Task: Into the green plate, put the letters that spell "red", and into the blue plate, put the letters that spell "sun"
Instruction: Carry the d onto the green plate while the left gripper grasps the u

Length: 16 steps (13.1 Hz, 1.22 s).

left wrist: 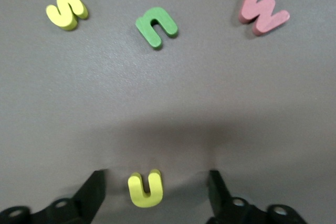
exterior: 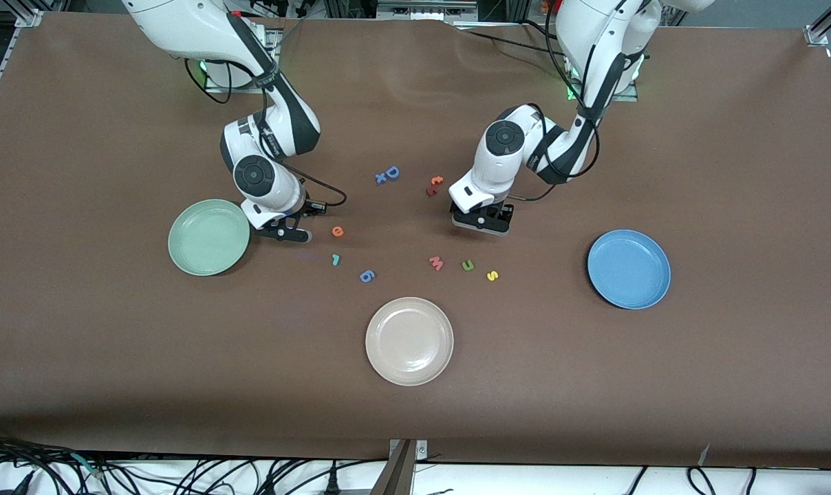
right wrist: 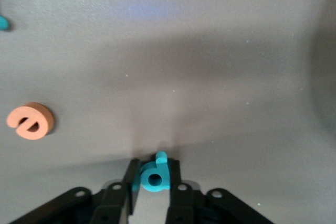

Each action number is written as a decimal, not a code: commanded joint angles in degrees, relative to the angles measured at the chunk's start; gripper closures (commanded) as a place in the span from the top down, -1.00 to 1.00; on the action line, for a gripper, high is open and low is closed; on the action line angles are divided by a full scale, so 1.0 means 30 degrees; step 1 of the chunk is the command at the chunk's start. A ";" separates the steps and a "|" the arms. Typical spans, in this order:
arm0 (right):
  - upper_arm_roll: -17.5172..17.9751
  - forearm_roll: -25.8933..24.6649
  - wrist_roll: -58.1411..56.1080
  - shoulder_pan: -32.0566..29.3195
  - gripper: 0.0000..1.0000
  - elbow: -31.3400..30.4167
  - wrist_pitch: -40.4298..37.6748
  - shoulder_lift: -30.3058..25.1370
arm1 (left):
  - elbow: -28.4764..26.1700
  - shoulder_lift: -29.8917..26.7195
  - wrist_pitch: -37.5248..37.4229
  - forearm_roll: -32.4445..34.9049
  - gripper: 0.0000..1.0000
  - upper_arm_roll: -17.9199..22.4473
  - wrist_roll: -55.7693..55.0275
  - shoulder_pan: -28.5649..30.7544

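In the front view, the right gripper (exterior: pixel 286 230) is being held low over the brown table (exterior: pixel 78 330) just beside the green plate (exterior: pixel 209 237), with the orange "e" (exterior: pixel 337 232) and the teal "r" (exterior: pixel 335 259) lying apart from its jaws toward the table's middle; the left gripper (exterior: pixel 483 221) is being held low over the table, with the dark green "u" (exterior: pixel 468 265) and the yellow "s" (exterior: pixel 492 276) lying ahead of it and the blue plate (exterior: pixel 629 269) well apart. In the left wrist view, the jaws are being kept spread, and the yellow "n" (left wrist: pixel 145 189) is lying flat between them, untouched, its legs pointing forward. In the right wrist view, the teal "d" (right wrist: pixel 155 175) is being pinched between narrowed jaws, its stem pointing forward.
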 commanded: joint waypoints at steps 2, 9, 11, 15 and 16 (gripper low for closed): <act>0.0043 0.0388 0.0024 0.0038 -0.69 -0.0250 0.0346 -0.0023 | 0.0344 0.0202 0.0028 0.0488 0.33 -0.0025 -0.0315 0.0187; -0.1152 0.0359 -0.0442 -0.0079 -0.69 0.0276 -0.4476 -0.2828 | 0.0080 -0.0062 -0.0206 0.0311 0.11 -0.0054 -0.0579 0.0187; -0.2730 0.0358 -0.2335 -0.0079 -0.69 0.0714 -0.6383 -0.3477 | -0.0036 -0.0091 -0.0207 0.0311 0.11 -0.0084 -0.0579 0.0187; -0.6396 0.0301 -0.7144 -0.0283 -0.69 0.1419 -0.7595 -0.3189 | -0.0300 -0.0238 -0.0236 0.0311 0.11 -0.0084 -0.0579 0.0187; -0.6924 0.0271 -0.8256 -0.0661 -0.69 0.1710 -0.7362 -0.2607 | -0.0330 -0.0238 -0.0265 0.0311 0.11 -0.0084 -0.0579 0.0216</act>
